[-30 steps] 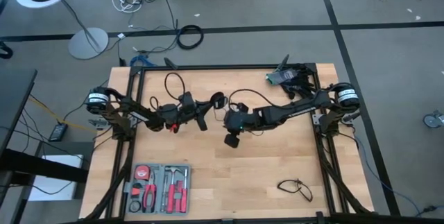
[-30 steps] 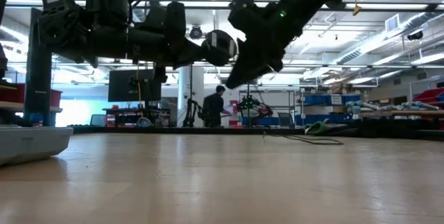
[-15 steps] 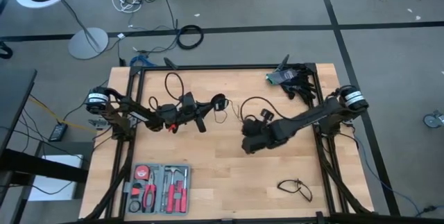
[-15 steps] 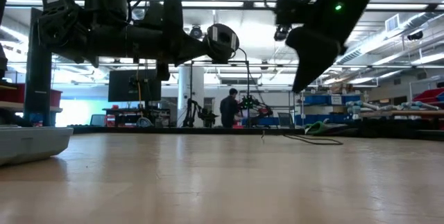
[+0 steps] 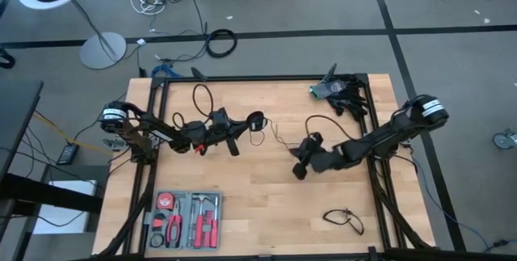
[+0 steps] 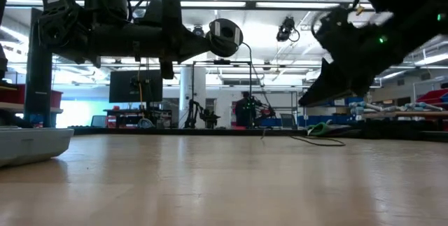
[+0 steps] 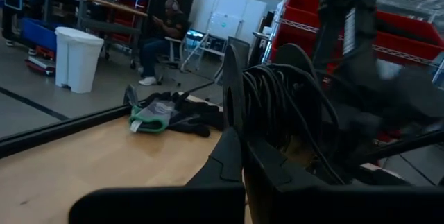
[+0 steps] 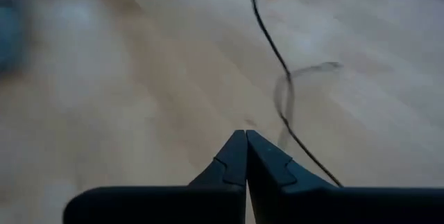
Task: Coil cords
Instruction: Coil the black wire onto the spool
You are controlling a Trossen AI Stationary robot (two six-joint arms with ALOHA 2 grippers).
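The long thin black cord is gathered in loops [image 7: 277,102] at my left gripper [image 5: 242,125], which is shut on it above the table's middle left. Its round disc [image 6: 225,36] with the pale centre sits at the fingertips. One strand [image 6: 253,93] drops from the coil to the table and runs along the wood [image 8: 281,89]. My right gripper [image 5: 299,169] hovers low right of centre, shut on nothing, and that strand passes beside its fingers. A short black cord [image 5: 343,218] lies near the table's near right corner. My left gripper pinches several loops of the long cord [image 7: 267,123] between its two shut fingers. The fingers lie about level and point toward the table's right. The coil stands up above the fingers, clear of the table, with the disc end [image 5: 255,119] beside the tips and one strand hanging slack to the wood.
A tool tray [image 5: 186,219] sits at the near left. Green and black gloves [image 5: 333,91] lie at the far right corner. A dark frame [image 5: 258,78] runs along the table's edges. Bare wood lies between the grippers and toward the near edge.
My right gripper has drawn away from the disc and my left gripper, going toward the table's right edge and sinking lower. The coil in my left gripper stays where it was.
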